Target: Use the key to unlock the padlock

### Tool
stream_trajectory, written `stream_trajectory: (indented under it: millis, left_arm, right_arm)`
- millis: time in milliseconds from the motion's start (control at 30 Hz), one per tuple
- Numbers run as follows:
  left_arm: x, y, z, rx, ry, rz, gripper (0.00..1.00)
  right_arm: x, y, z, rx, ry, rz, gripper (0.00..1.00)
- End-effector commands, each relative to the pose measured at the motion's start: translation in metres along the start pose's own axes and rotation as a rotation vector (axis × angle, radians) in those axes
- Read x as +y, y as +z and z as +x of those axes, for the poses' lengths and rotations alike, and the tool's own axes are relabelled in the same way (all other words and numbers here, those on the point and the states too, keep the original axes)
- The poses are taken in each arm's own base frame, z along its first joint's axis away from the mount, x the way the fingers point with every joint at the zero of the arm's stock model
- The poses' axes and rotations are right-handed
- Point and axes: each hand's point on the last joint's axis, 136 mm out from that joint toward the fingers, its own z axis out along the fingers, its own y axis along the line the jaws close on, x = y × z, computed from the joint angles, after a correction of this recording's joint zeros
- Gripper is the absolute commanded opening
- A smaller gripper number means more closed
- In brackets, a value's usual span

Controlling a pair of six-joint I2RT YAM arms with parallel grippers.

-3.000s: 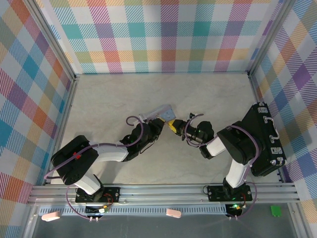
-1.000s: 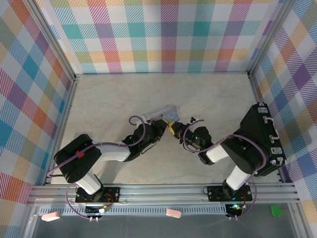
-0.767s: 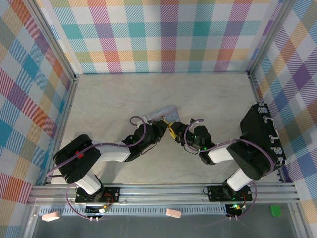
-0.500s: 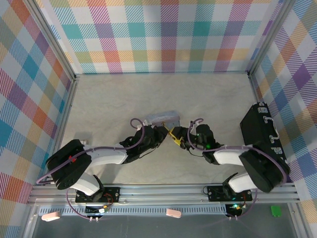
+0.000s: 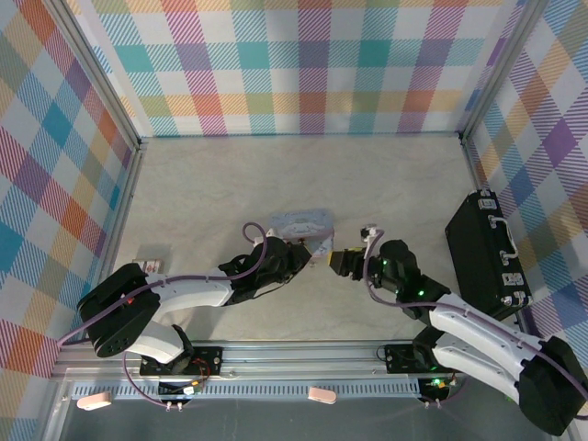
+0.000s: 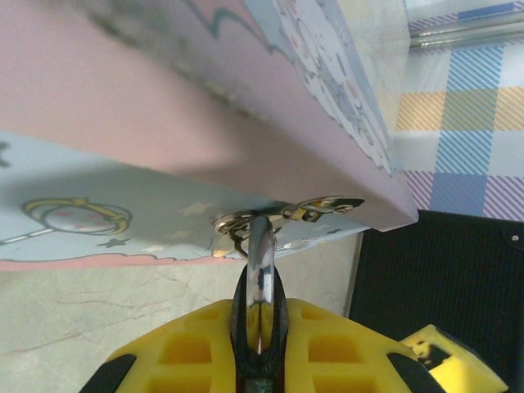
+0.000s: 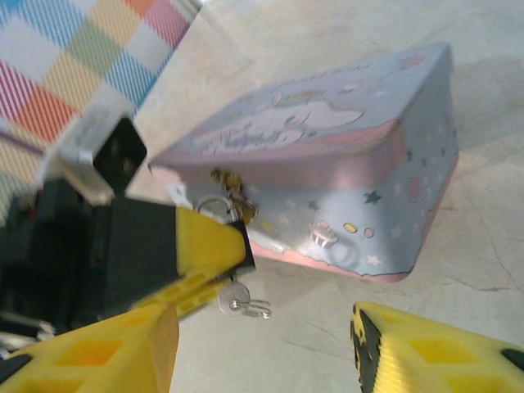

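The padlock sits pinched between the left fingers. Its shackle reaches ahead of them into the hasp on the front wall of the tin, which lies on the table just beyond those fingertips. The key hangs just beneath the left fingers, ahead of the spread right fingers and apart from both of them. A case lies at the table's right edge, well behind the right fingers.
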Motion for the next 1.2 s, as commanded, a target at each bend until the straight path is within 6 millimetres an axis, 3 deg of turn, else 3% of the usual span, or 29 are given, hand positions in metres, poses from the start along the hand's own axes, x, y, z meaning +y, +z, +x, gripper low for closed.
stream_trajectory:
  millis: [0, 200, 367, 500, 833, 1033, 1167]
  left_arm:
    - [-0.019, -0.001, -0.004, 0.005, 0.003, 0.041, 0.00]
    - [-0.014, -0.006, -0.007, 0.003, 0.013, 0.008, 0.00]
    - [-0.016, -0.004, -0.006, 0.021, 0.020, 0.006, 0.00]
    - [-0.018, -0.003, -0.003, 0.038, 0.019, 0.016, 0.00]
    - [-0.025, 0.000, 0.003, 0.077, 0.011, 0.061, 0.00]
    - [-0.028, 0.001, 0.006, 0.091, 0.012, 0.079, 0.00]
    - [-0.028, 0.000, 0.006, 0.089, 0.012, 0.082, 0.00]
  right_arm:
    - [-0.005, 0.005, 0.000, -0.068, -0.251, 0.049, 0.57]
    - [0.008, 0.007, -0.001, -0.108, -0.429, 0.037, 0.54]
    - [0.028, 0.012, 0.023, -0.038, -0.659, -0.028, 0.52]
    - [0.040, 0.014, 0.028, -0.060, -0.731, -0.064, 0.50]
    - [0.044, 0.030, 0.024, -0.134, -0.872, 0.005, 0.46]
    - [0.040, 0.041, 0.038, -0.105, -0.940, 0.024, 0.45]
    - [0.034, 0.044, 0.036, -0.111, -0.975, 0.084, 0.43]
